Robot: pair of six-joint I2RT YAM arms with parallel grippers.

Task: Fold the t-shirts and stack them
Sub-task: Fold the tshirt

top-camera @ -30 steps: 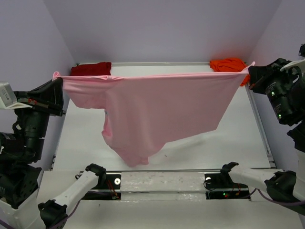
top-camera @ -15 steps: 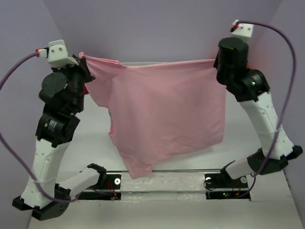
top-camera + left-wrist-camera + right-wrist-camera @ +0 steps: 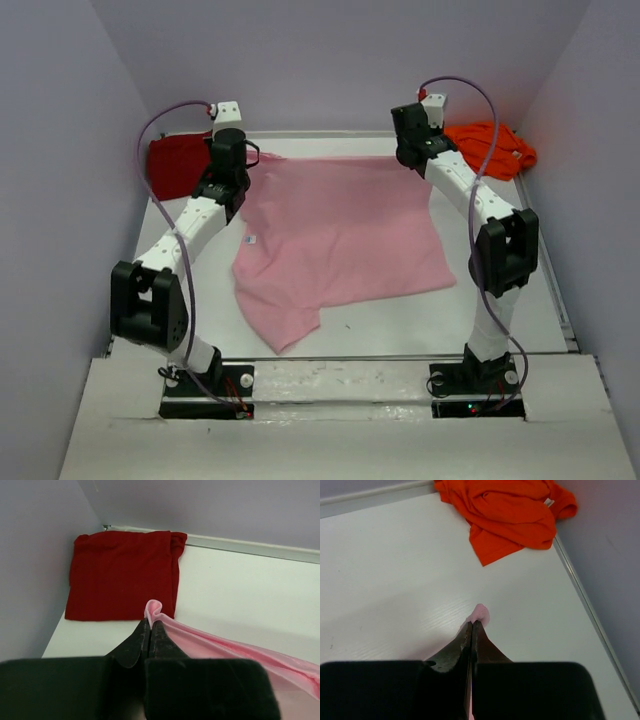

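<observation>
The pink t-shirt [image 3: 340, 235] lies spread on the surface [image 3: 400, 320], pinched at both far corners.
The left pincer [image 3: 150, 626] and right pincer [image 3: 472, 626] are each clamped on a corner; the dark red t-shirt [image 3: 120, 575] lies far left, the orange t-shirt [image 3: 512, 510] far right.

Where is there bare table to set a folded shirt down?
Biggest bare patch: the near right of the table, between the hem of the pink t-shirt and the near rail. A narrow strip runs along the far edge between the dark red t-shirt and the orange t-shirt. The side margins are crowded by the left arm and right arm.
</observation>
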